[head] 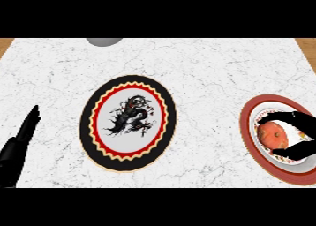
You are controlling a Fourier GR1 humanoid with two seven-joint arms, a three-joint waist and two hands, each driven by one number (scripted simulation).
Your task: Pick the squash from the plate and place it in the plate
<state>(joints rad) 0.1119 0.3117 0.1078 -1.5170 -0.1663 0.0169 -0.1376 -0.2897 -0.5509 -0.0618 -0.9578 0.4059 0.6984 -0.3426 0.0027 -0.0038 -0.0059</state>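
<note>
The worktop [206, 66] looks like white marble, smooth, with fine grey veins; wood grain shows beyond its far corners. On it, the black-rimmed plate [90, 128] looks like glazed ceramic with a smooth printed face. To its right, the red-rimmed plate [252, 150] looks glazed too, and the squash [273, 135] on it has matt, mottled orange skin.

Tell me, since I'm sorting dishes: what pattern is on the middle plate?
A black dragon on white, ringed by red, yellow and black bands, on the middle plate, in the head view.
</note>
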